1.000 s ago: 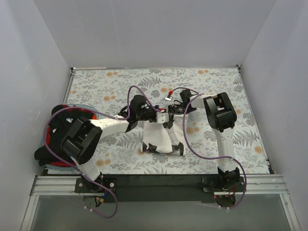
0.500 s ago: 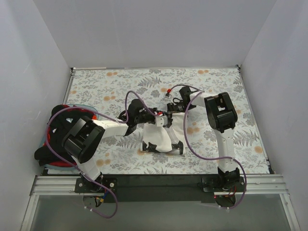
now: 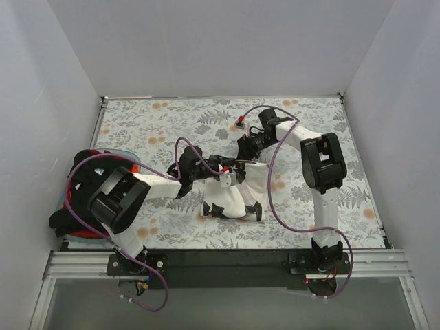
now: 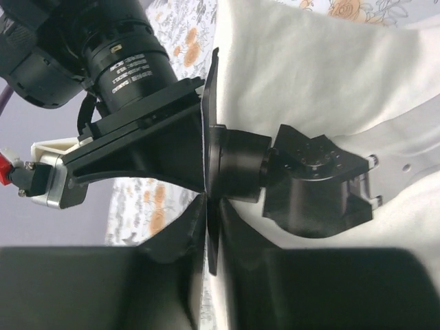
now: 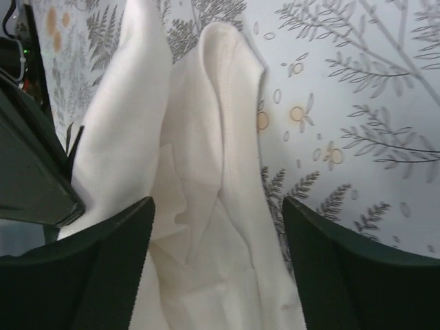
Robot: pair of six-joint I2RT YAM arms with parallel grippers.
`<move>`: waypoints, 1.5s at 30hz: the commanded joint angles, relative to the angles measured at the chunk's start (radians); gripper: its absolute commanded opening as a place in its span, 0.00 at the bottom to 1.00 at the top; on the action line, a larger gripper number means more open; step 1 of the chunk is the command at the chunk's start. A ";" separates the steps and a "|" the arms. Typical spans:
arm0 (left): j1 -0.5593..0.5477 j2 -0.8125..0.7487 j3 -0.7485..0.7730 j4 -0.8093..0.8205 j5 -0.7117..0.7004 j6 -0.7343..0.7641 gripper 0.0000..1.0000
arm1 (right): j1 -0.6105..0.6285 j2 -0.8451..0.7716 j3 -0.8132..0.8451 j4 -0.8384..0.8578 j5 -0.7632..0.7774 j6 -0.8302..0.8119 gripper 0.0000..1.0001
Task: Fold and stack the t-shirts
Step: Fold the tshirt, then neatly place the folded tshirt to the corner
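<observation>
one white shirt [image 3: 232, 196] bunched, centre. two grippers at it: right gripper [image 5: 216, 213] spread wide, left gripper [image 3: 232, 177] grip can't tell. one shirt pile [image 3: 69, 206] far left.

no readable text or labels

Room over far table cloth [image 3: 151, 120]; left arm [image 3: 155, 182], right arm [image 3: 302, 134] close above t-shirt [image 3: 230, 199].

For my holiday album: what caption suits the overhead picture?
The left pincer and right pincer meet at a white shirt on a flowered tablecloth, more shirts heaped at left.
</observation>
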 commanded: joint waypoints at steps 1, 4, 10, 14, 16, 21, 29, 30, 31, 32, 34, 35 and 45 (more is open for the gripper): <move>-0.001 0.011 0.009 0.073 0.008 0.039 0.21 | -0.045 -0.052 0.088 -0.017 0.072 0.001 0.87; -0.001 0.015 0.036 0.091 -0.029 0.020 0.39 | -0.094 -0.039 0.160 -0.032 0.089 0.009 0.97; 0.058 -0.057 0.244 -0.267 -0.052 -0.242 0.46 | -0.202 -0.051 0.234 -0.101 0.090 -0.019 0.96; 0.145 -0.038 0.399 -0.620 -0.008 -0.504 0.47 | -0.231 -0.112 0.148 -0.143 0.121 -0.091 0.91; 0.203 -0.002 0.473 -0.804 0.070 -0.563 0.47 | -0.230 -0.150 0.087 -0.144 0.138 -0.106 0.86; 0.265 0.107 0.553 -0.973 0.067 -0.749 0.47 | -0.214 -0.163 0.022 -0.147 0.173 -0.091 0.74; 0.326 0.265 0.681 -1.128 0.155 -0.850 0.51 | -0.188 -0.120 -0.037 -0.161 0.167 -0.068 0.70; 0.328 0.273 0.685 -1.140 0.158 -0.859 0.51 | -0.181 -0.120 -0.042 -0.164 0.164 -0.077 0.69; 0.328 0.287 0.687 -1.142 0.159 -0.861 0.51 | -0.177 -0.121 -0.048 -0.172 0.165 -0.085 0.69; 0.328 0.291 0.688 -1.146 0.161 -0.866 0.51 | -0.173 -0.124 -0.063 -0.172 0.167 -0.089 0.68; 0.328 0.302 0.687 -1.148 0.159 -0.872 0.51 | -0.171 -0.124 -0.076 -0.178 0.170 -0.098 0.67; 0.328 0.313 0.687 -1.148 0.156 -0.876 0.51 | -0.168 -0.121 -0.086 -0.178 0.170 -0.102 0.66; 0.334 0.337 0.685 -1.102 0.241 -0.922 0.00 | -0.168 -0.080 -0.059 -0.187 0.175 -0.117 0.01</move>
